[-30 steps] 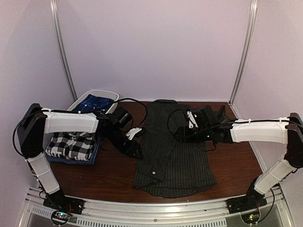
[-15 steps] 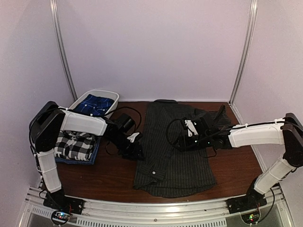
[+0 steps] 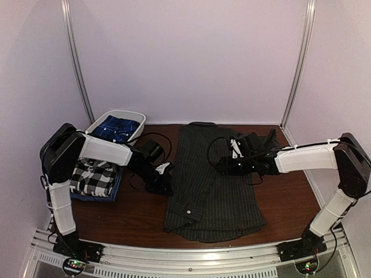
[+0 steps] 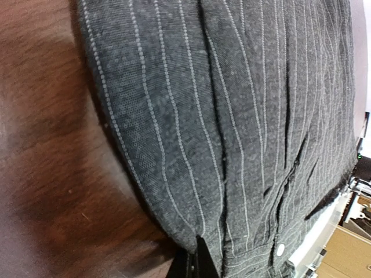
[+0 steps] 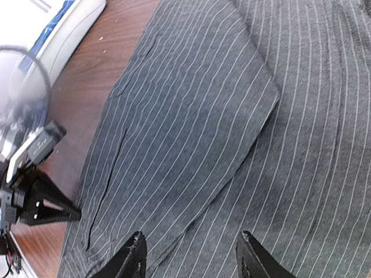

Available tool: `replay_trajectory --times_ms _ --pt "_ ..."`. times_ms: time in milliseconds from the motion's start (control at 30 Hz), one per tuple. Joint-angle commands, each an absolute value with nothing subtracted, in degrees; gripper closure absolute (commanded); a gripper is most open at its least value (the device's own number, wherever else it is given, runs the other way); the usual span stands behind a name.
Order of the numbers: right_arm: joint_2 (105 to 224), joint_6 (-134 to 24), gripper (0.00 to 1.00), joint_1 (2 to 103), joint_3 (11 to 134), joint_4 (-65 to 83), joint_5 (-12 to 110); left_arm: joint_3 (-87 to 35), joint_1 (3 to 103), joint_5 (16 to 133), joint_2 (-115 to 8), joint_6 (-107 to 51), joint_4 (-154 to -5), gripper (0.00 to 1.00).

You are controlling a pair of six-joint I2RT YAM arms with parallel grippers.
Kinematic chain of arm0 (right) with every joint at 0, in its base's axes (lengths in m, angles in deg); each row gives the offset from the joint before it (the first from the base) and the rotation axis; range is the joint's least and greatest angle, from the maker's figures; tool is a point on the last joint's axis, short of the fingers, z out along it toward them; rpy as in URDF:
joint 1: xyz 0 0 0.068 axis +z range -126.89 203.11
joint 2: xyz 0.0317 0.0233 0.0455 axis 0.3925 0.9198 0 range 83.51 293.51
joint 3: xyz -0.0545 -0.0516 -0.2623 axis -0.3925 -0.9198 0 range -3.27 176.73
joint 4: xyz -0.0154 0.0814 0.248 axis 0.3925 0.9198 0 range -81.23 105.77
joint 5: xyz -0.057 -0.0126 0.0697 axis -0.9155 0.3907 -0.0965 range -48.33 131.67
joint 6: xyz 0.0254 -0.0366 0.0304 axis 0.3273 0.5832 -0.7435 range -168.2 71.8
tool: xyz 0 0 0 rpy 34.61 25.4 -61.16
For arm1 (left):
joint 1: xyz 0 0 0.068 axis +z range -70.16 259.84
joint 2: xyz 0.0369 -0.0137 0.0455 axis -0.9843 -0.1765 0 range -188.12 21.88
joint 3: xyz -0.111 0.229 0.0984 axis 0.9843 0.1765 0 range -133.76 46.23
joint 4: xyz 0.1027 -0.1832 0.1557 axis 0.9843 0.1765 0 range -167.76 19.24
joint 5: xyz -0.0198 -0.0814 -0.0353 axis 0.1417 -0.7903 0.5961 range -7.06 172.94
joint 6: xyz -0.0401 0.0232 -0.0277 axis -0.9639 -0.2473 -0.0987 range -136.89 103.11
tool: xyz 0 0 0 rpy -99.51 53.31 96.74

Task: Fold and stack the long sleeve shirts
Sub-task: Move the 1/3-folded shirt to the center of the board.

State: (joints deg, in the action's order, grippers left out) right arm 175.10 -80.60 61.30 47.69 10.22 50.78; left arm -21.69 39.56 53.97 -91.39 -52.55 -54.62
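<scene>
Across the middle of the table [image 3: 133, 223] your pinstriped shirt [image 3: 211, 197] lies flat, side fold starting; left gripper [image 3: 165, 185] is clenched on its left edge, it seems, right gripper [image 3: 227, 164] hangs spread over the chest. Next, I'd say, lift that edge and carry it inward without dragging the rest
</scene>
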Motion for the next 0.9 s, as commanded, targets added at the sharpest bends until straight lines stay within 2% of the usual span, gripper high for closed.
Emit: replay_trajectory --times_ms 0,300,467,500,667,767,867 --pt "178.05 -81.97 0.46 59.61 51.66 9.25 48.15 -17.05 41.25 53.93 -90.88 -52.91 -52.77 1.0" --pt "185.95 -81.08 0.46 58.51 60.38 11.92 46.38 -4.72 41.69 53.83 -80.94 -54.34 -52.36 1.0" --pt "184.7 -80.6 0.46 55.44 60.63 12.89 46.68 -1.82 41.78 54.03 -77.5 -55.64 -53.05 1.0" --pt "183.62 -80.5 0.46 54.35 59.86 13.08 46.49 -2.63 41.78 55.31 -77.26 -55.36 -52.57 0.98" --pt "176.24 -80.43 0.44 46.43 53.16 12.45 47.16 -9.38 41.87 60.17 -76.4 -54.13 -49.43 0.77" --pt "171.97 -79.79 0.41 39.44 50.04 12.1 47.74 -13.93 41.95 62.96 -76.47 -52.7 -47.18 0.72" --pt "170.24 -78.83 0.34 33.37 49.35 12.16 50.14 -18.07 42.17 64.28 -76.84 -51.14 -46.09 0.68"
